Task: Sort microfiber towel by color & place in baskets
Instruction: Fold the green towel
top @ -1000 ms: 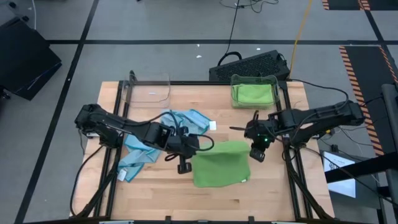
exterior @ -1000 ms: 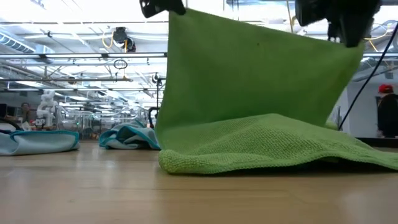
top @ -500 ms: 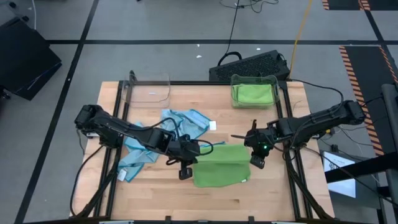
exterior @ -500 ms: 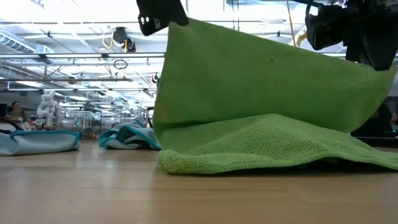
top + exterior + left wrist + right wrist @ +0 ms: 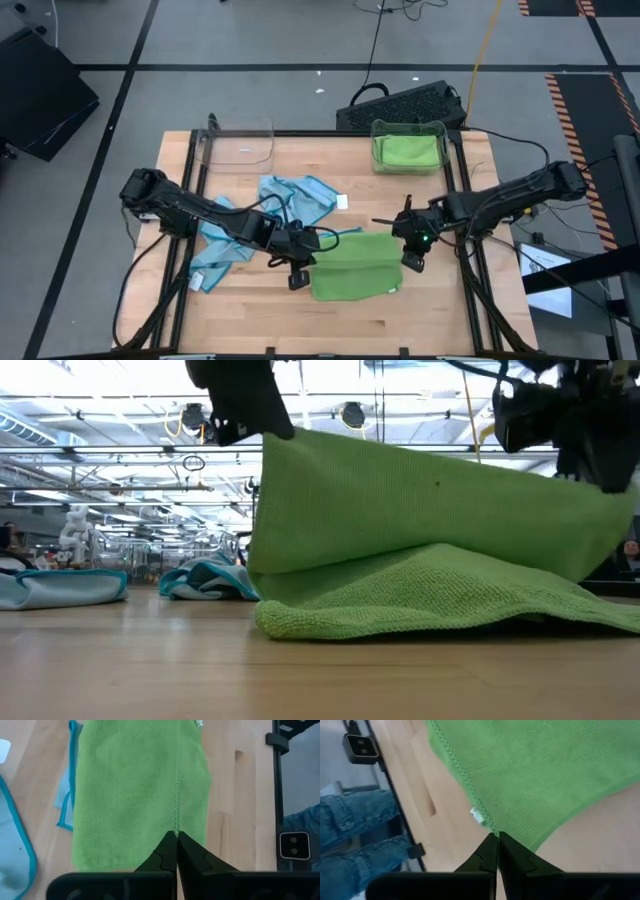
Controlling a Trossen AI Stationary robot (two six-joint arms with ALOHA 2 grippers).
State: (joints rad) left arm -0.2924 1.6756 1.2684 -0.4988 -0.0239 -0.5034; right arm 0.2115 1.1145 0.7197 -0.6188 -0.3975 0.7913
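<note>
A black keyboard (image 5: 400, 103) lies behind the table (image 5: 250, 310); jeans-clad legs (image 5: 355, 845), perhaps a bystander's.

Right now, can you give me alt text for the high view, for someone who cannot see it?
From above, both arms fold a green towel on the wooden table, the left gripper and right gripper each pinching an upper corner. A blue towel lies left; behind, an empty clear basket and one holding green cloth.

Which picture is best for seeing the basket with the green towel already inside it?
The high view. It shows the whole clear basket at the table's far right corner, with a folded green towel inside. The low view and both wrist views do not show it; the big green towel fills them.
</note>
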